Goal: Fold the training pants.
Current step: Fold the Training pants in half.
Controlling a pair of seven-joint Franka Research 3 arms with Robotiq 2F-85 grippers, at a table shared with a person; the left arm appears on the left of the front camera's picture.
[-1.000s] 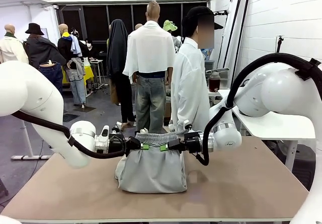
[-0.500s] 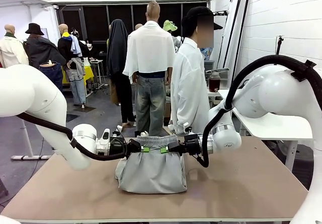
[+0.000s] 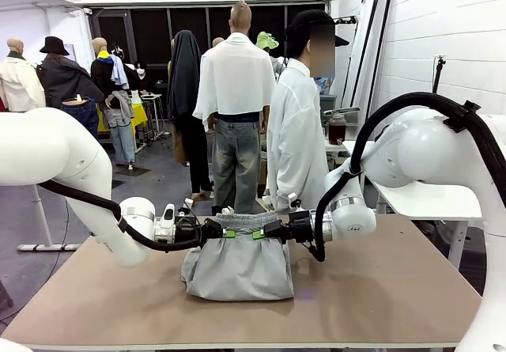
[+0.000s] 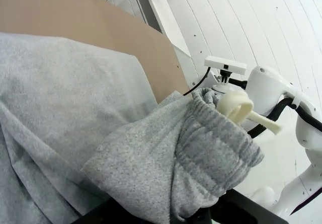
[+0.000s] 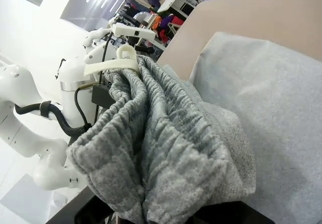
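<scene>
The light-grey training pants (image 3: 237, 265) lie folded on the brown table (image 3: 379, 289), with the gathered waistband (image 3: 245, 221) lifted off the surface. My left gripper (image 3: 224, 231) is shut on the waistband's left end. My right gripper (image 3: 259, 233) is shut on its right end, close beside the left one. The left wrist view has bunched waistband (image 4: 201, 148) and a white drawstring (image 4: 241, 110) right in front of the camera, my fingers hidden under the cloth. In the right wrist view the waistband (image 5: 151, 143) is likewise gathered up, the flat pants (image 5: 271, 93) beyond it.
A person in a white shirt (image 3: 296, 146) stands at the table's far edge, just behind the pants. A white side table (image 3: 431, 194) stands at the right. Bare tabletop lies left and right of the pants.
Both grippers have sunk slightly with the waistband and eased toward the far side. The pants sit a little lower and flatter than a second ago.
</scene>
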